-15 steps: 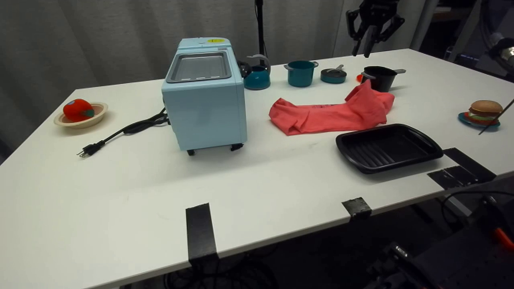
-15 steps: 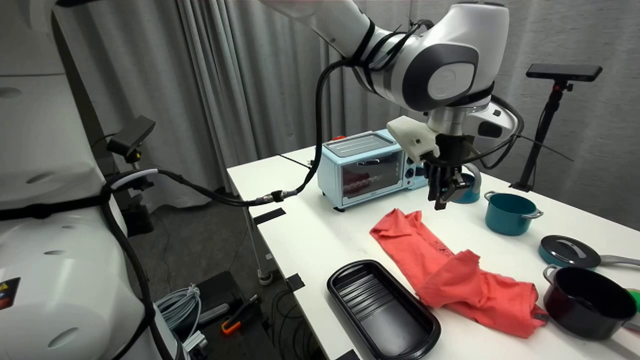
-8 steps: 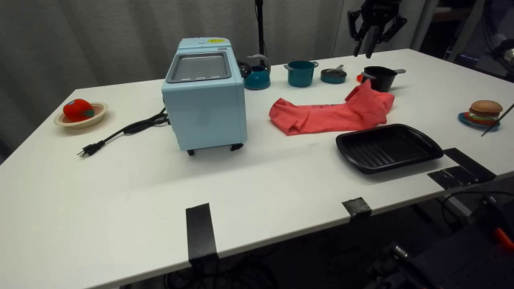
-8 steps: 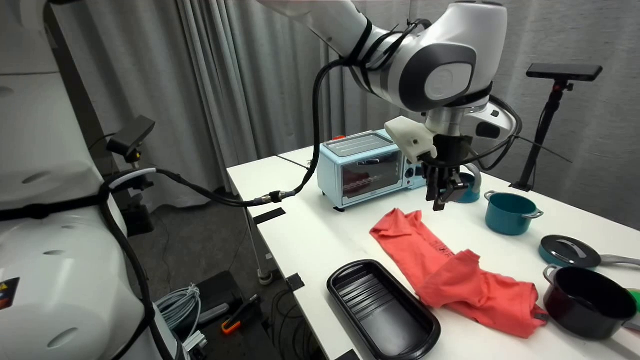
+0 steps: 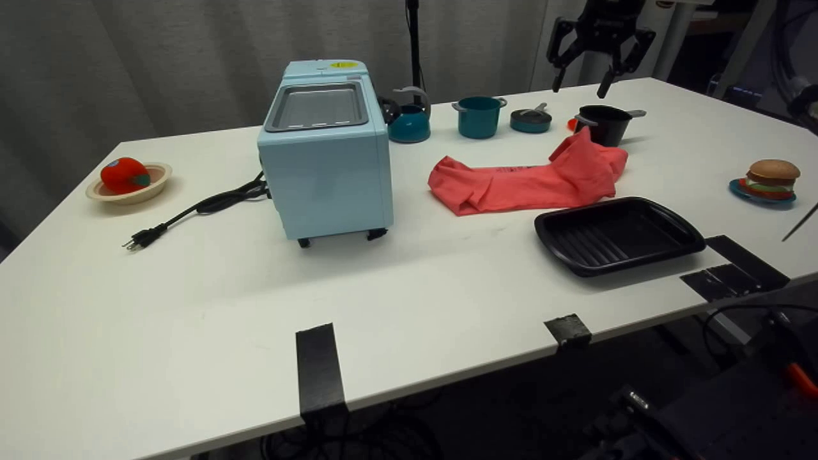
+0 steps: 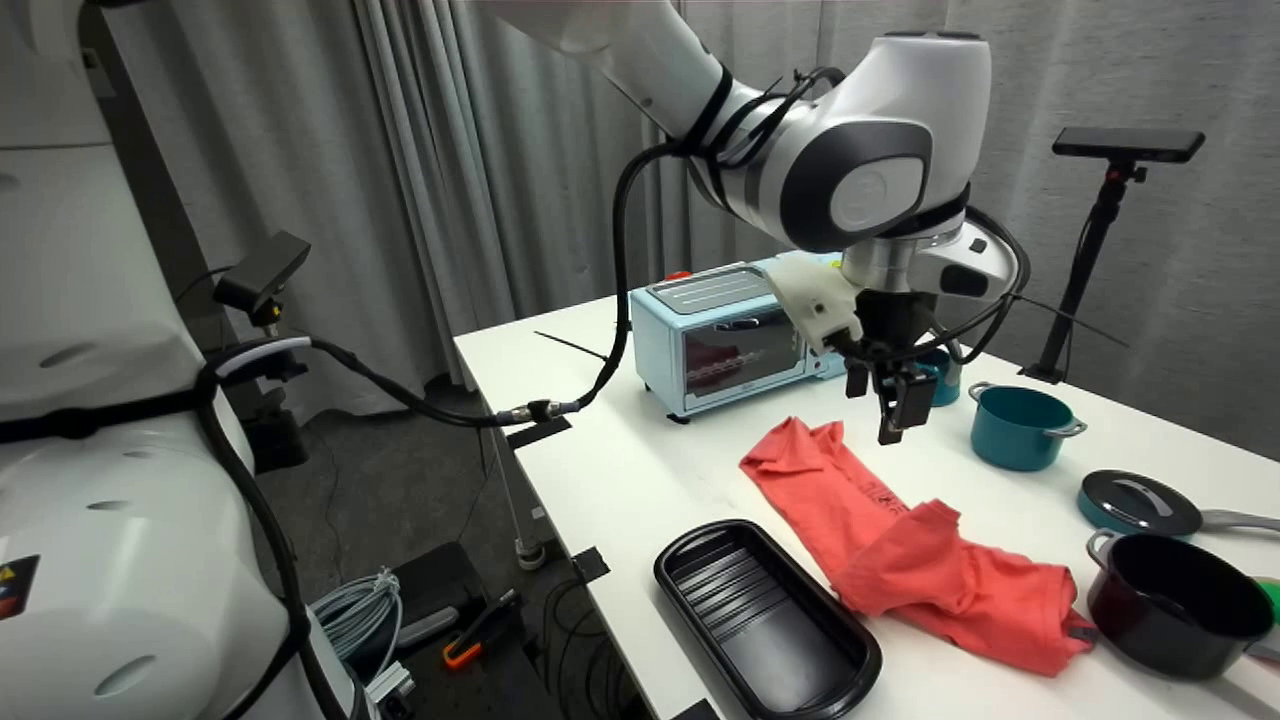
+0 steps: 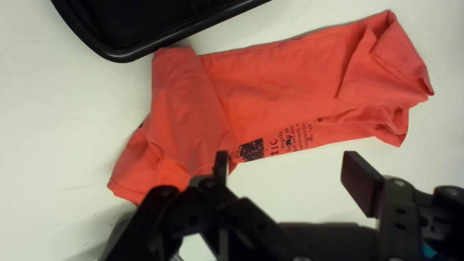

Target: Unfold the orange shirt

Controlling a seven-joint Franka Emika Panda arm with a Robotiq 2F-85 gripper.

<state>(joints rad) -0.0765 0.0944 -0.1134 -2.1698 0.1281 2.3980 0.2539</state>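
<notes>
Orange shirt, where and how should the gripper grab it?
Probably the raised fold in the orange shirt, toward the black pot, to be pinched from above by the open gripper: in an exterior view it stands up in a peak, while the shirt's middle lies flatter.

In an exterior view, the camera looks slantwise down across the counter (image 5: 211, 306), facing the plain side of the toaster oven (image 5: 326, 179). In an exterior view, it looks past the robot arm (image 6: 650, 60), close at left, toward that oven's glass door (image 6: 742, 352). Both exterior views share the oven, orange shirt (image 6: 925, 565) and ridged black pan (image 6: 768, 620). The wrist view looks steeply down from nearer, past the hand (image 7: 290, 174), onto the shirt and part of the pan.
</notes>
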